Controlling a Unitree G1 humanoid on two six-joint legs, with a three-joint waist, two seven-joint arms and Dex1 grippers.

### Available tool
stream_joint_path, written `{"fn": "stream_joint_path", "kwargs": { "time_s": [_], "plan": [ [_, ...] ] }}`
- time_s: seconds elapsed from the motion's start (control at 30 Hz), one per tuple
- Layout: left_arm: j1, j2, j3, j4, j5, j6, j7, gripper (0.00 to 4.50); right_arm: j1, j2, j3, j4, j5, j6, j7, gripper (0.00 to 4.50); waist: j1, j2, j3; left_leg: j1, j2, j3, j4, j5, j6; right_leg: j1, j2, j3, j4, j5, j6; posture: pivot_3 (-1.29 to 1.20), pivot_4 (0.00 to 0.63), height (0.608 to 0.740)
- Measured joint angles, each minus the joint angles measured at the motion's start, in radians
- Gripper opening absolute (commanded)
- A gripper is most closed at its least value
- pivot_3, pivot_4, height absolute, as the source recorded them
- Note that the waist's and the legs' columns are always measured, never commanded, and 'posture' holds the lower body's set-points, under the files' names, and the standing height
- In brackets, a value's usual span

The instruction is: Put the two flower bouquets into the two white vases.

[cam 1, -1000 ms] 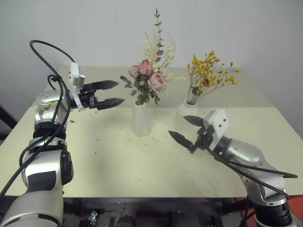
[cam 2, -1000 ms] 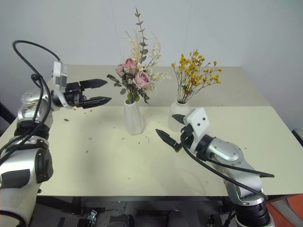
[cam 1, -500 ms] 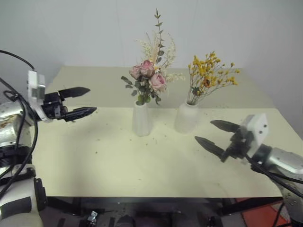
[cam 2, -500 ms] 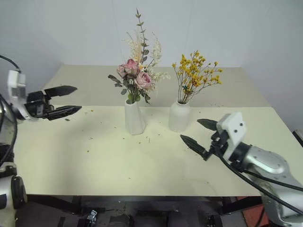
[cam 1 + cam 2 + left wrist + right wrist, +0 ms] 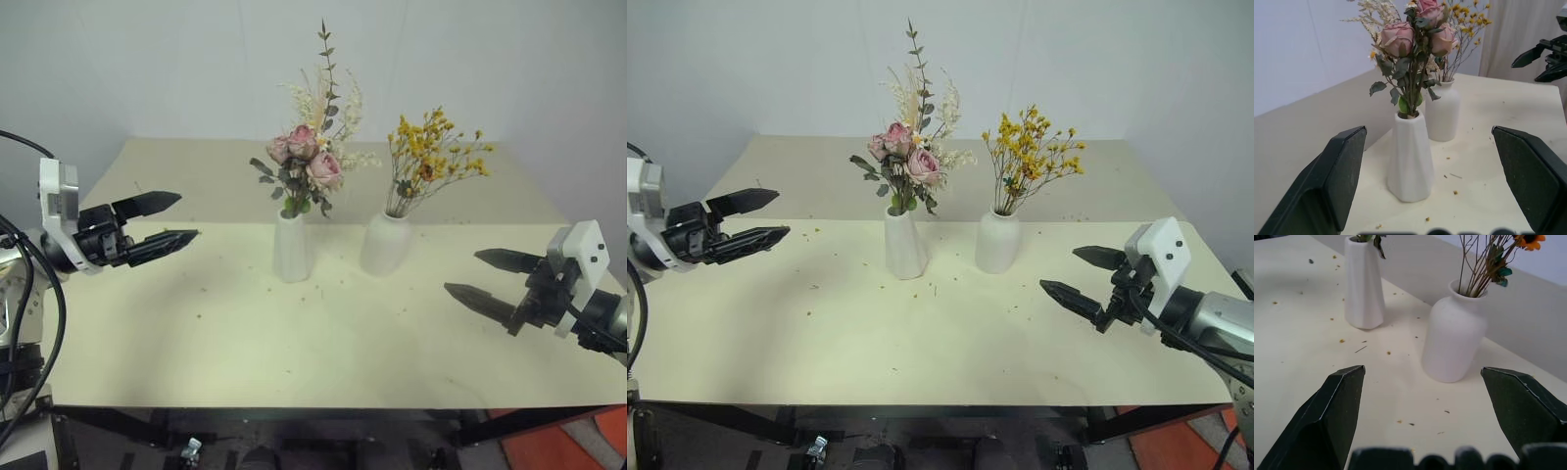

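Fig. — both arms drawn back from the vases. L gripper (image 5: 162, 220) now sits at the table's (image 5: 294, 343) left edge, fingers parted & empty, pointing in toward the centre; a sec. ago it was close beside the rose bouquet (image 5: 306, 162). R gripper (image 5: 490, 279) has swung outward to the right edge — likewise spread wide, nothing between its fingers; earlier it hung just in front of the rounded vase (image 5: 384, 243). Vases & flowers themselves have not shifted.

Task objects: rose bouquet w/ grey-green leaves & pale sprigs stands upright in the slim tapered vase (image 5: 292, 247), stems down the neck; yellow-orange spray (image 5: 431, 157) stands in the rounded vase just beside it, leaning slightly right. Both vases rest upright near the table's centre, close together but apart; small plant crumbs are scattered on the top around them.

Reading: each bouquet is seated in its own vase, both tools are released & clear of the stems; the retreat looks like the closing move, so the task appears complete. Only residual risk, as judged — the tall rose stems look top-heavy for so narrow a vase.
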Motion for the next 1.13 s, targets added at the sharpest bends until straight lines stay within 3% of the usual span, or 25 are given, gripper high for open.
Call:
{"fn": "stream_joint_path", "kwargs": {
  "time_s": [0.33, 0.57, 1.13],
  "plan": [
    [-0.021, -0.169, -0.050, -0.004, -0.032, -0.048, 0.102, 4.48, 0.040, -0.056, -0.048, 0.038, -0.040, 0.007, -0.016, 4.50, 0.000, -0.001, 0.000, 0.000, 0.000, 0.000, 0.000, 0.000, 0.000, 0.000, 0.000, 0.000, -0.001, 0.000, 0.000, 0.00, 0.150, 0.740],
    [-0.021, -0.177, -0.065, -0.005, -0.033, -0.066, 0.117, 4.48, 0.121, -0.030, -0.078, 0.027, -0.060, 0.004, -0.023, 4.50, -0.002, -0.001, 0.000, 0.000, 0.000, 0.000, 0.000, 0.000, 0.000, 0.000, 0.000, 0.001, 0.000, 0.000, 0.000, 0.00, 0.150, 0.740],
    [0.022, -0.169, -0.059, -0.066, -0.097, -0.063, 0.145, 4.48, 0.127, -0.025, -0.063, 0.044, -0.127, -0.029, -0.014, 4.50, -0.002, -0.001, 0.000, 0.000, 0.000, 0.000, 0.000, 0.000, 0.000, 0.000, 0.000, 0.001, -0.001, 0.000, 0.000, 0.00, 0.150, 0.740]
  ]
}}
